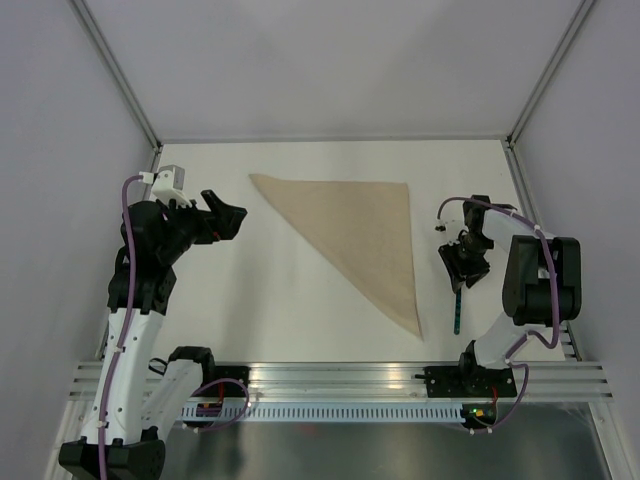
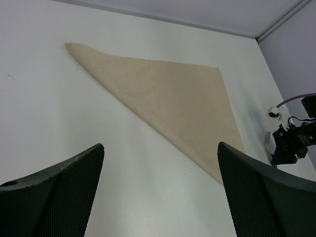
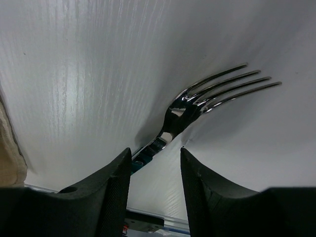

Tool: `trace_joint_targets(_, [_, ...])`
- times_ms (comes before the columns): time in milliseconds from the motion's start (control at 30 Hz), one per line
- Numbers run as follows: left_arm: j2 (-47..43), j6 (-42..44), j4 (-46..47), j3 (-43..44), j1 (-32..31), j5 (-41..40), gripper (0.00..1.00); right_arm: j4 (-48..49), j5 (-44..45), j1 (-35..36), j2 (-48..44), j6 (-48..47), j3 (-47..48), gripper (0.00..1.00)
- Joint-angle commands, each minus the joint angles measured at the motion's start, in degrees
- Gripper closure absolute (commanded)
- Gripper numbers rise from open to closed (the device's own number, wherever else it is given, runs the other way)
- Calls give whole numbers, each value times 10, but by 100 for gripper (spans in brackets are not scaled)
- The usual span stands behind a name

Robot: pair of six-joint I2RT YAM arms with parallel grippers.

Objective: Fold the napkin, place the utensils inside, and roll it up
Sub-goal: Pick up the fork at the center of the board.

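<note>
The napkin (image 1: 350, 235) is already folded into a triangle, but the fork (image 3: 183, 111) isn't in or rolled yet: right hand (image 3: 155, 153) half-open straddling it near the right edge of the table (image 1: 230, 300), left hand (image 2: 160, 145) wide open, empty.

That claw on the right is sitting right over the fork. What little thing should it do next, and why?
Probably close the right claw on the fork. Its fingers sit either side of the slim neck with gaps showing, so nothing is gripped yet. The fork lies on the table beside the napkin, already folded into a triangle.
</note>
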Motion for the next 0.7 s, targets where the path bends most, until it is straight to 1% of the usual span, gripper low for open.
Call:
trace_joint_targets(0, [0, -21, 18, -6, 3, 9, 0, -28, -2, -2, 16, -9, 19, 50])
trace_joint_targets(100, [-1, -19, 18, -6, 3, 9, 0, -27, -1, -2, 24, -10, 17, 51])
trace_joint_targets(300, [3, -19, 18, -5, 3, 8, 0, -21, 11, -2, 36, -11, 15, 57])
trace_joint_targets(367, [3, -19, 18, -5, 3, 8, 0, -15, 15, -2, 37, -9, 11, 61])
trace_joint_targets(433, [4, -19, 18, -5, 4, 8, 0, -9, 16, -2, 40, -7, 10, 63])
trace_joint_targets(467, [5, -19, 19, -5, 3, 8, 0, -6, 18, -2, 42, -5, 11, 67])
trace_joint_targets(533, [8, -19, 19, -5, 3, 8, 0, 7, 19, -2, 45, 0, 16, 71])
trace_joint_targets(567, [8, -19, 19, -4, 3, 8, 0, 10, 19, -2, 50, 4, 19, 76])
trace_joint_targets(600, [9, -19, 19, -4, 3, 8, 0, 21, 19, -2, 52, 6, 28, 80])
trace_joint_targets(667, [12, -19, 18, -2, 3, 9, 0, 30, 16, -2, 58, 13, 37, 83])
